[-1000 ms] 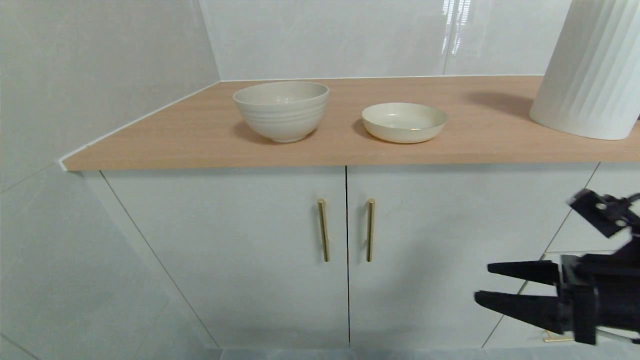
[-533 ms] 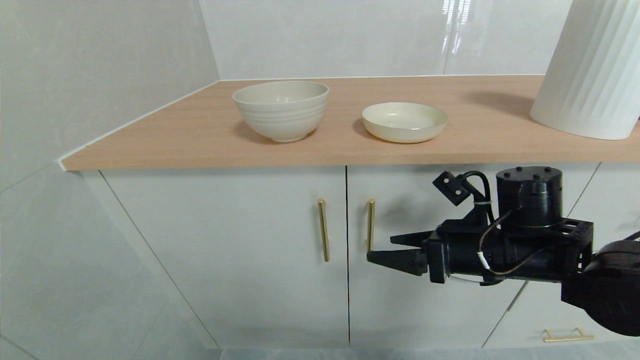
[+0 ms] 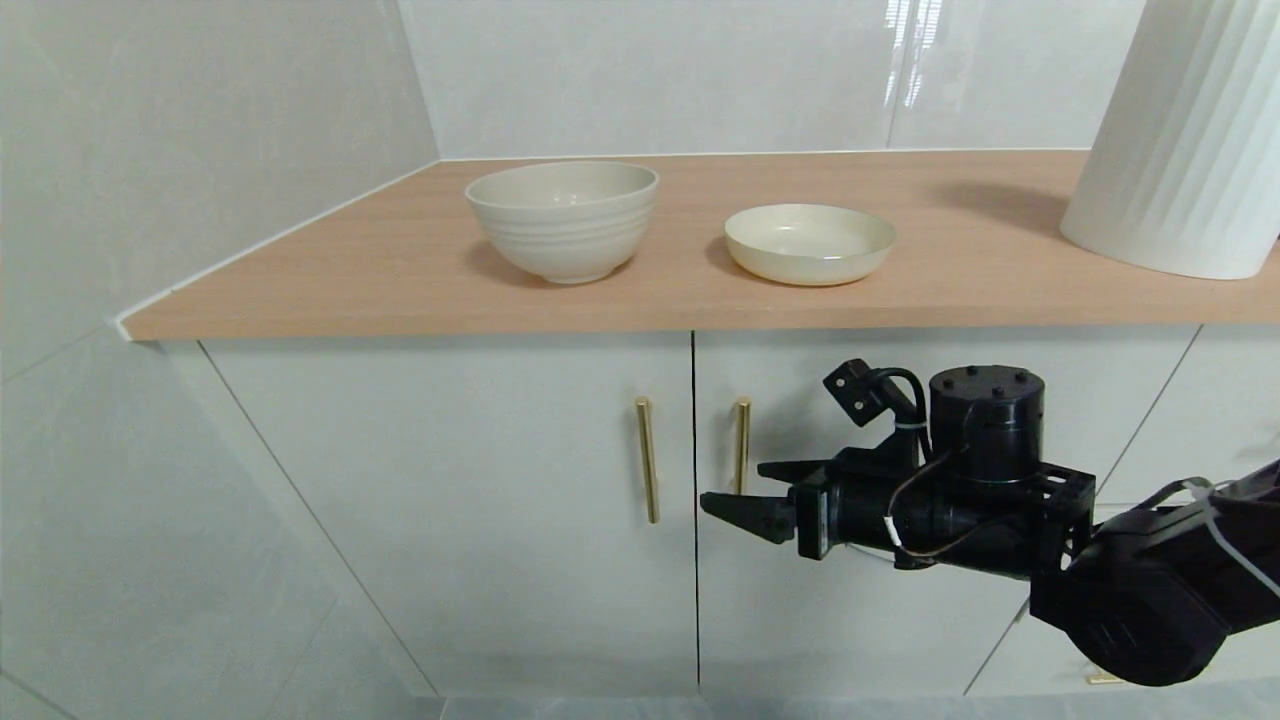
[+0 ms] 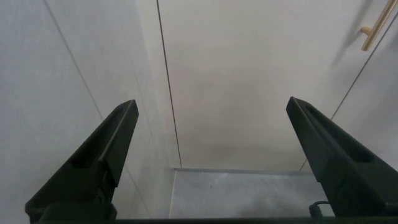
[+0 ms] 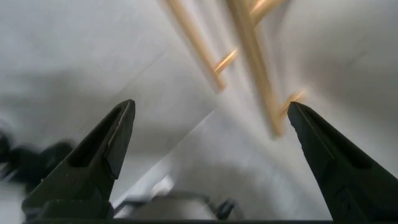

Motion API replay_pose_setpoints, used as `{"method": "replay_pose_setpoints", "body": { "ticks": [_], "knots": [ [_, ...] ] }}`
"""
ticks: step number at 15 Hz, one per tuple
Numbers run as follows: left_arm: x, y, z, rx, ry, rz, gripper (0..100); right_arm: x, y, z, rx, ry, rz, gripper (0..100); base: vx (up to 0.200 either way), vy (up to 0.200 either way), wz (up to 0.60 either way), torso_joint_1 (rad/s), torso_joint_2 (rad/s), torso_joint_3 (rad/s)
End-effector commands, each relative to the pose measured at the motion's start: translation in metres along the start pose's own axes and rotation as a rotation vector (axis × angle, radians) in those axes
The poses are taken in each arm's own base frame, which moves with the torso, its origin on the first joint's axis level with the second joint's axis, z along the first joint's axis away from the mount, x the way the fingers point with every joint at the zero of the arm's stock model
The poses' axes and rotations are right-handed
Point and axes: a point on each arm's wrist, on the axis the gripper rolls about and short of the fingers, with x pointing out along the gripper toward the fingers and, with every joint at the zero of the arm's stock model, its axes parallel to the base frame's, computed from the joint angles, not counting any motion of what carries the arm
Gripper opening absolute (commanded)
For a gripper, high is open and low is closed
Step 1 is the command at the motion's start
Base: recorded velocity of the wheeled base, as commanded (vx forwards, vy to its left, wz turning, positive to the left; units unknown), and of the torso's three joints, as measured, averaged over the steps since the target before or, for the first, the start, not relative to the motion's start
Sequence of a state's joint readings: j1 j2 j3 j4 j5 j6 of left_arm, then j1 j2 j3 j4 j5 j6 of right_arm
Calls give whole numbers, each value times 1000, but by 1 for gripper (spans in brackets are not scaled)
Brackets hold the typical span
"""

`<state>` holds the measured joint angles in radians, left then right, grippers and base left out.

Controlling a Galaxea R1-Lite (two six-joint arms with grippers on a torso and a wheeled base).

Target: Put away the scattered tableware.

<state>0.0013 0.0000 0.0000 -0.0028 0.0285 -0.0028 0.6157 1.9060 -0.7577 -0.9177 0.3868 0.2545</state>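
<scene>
Right hand [image 3: 738,490] open, fingers spread either side of the right-hand brass bar handle [image 3: 741,440] on the white cabinet door [image 3: 850,620]. Contact can't be told from the head view, and the right wrist view is smeared. Left-hand brass bar handle [image 3: 647,458] sits just left of the fingertips.

Tableware is above the hand on the wooden desk [image 3: 400,270]: shallow cream dish [image 3: 809,243] nearly straight overhead, deep ribbed beige bowl [image 3: 562,220] up and to the left, the two apart.

Tall white ribbed vessel [image 3: 1180,150], up and right of the hand, is cut off by the frame.

Left hand [image 4: 211,102] open wide, facing a plain white panel.
</scene>
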Motion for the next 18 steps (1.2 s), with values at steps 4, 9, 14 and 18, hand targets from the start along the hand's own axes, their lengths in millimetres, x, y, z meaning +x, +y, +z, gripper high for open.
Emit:
{"method": "replay_pose_setpoints", "body": {
  "ticks": [4, 9, 14, 18],
  "knots": [
    [0, 0, 0, 0, 0, 1, 100, 14, 0, -7, -5, -19, 8, 100, 0, 0, 0, 0, 0, 0],
    [0, 0, 0, 0, 0, 1, 100, 25, 5, -9, 41, -64, 46, 100, 0, 0, 0, 0, 0, 0],
    [0, 0, 0, 0, 0, 1, 100, 22, 18, -13, 82, -69, 94, 100, 0, 0, 0, 0, 0, 0],
    [0, 0, 0, 0, 0, 1, 100, 11, 30, -15, 78, -51, 132, 100, 0, 0, 0, 0, 0, 0]
  ]
}}
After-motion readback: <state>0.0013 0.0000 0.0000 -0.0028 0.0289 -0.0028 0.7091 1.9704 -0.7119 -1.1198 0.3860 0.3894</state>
